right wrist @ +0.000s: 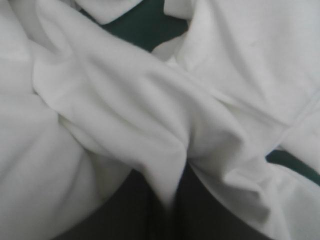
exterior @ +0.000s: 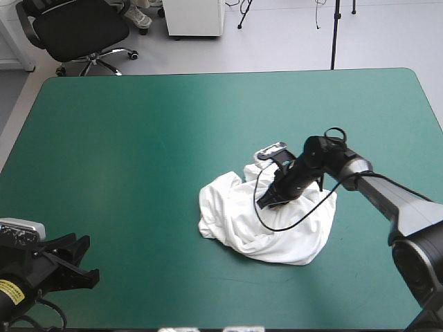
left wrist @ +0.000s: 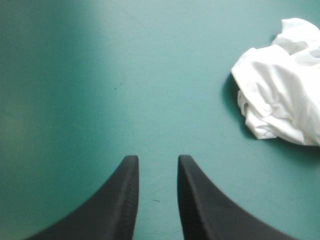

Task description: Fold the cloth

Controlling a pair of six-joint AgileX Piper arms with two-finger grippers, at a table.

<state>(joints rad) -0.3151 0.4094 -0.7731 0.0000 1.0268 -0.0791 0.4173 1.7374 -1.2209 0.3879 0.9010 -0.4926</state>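
The white T-shirt [exterior: 266, 221] lies as a crumpled heap right of the table's middle. My right gripper [exterior: 272, 199] reaches down into the heap's far side. In the right wrist view its black fingers [right wrist: 200, 212] are all but shut, with a raised fold of the T-shirt [right wrist: 125, 115] pinched between them. My left gripper [exterior: 84, 260] is raised high at the near left corner, well apart from the heap. Its fingertips [left wrist: 131, 162] stand apart over the cover, nothing between them. The T-shirt [left wrist: 282, 85] shows ahead of it and off to the right.
The teal-green cover [exterior: 138, 138] is all that lies between my left gripper and the heap. The table's near edge runs close by the left gripper, and a small patch of cover [right wrist: 145, 25] shows through the folds.
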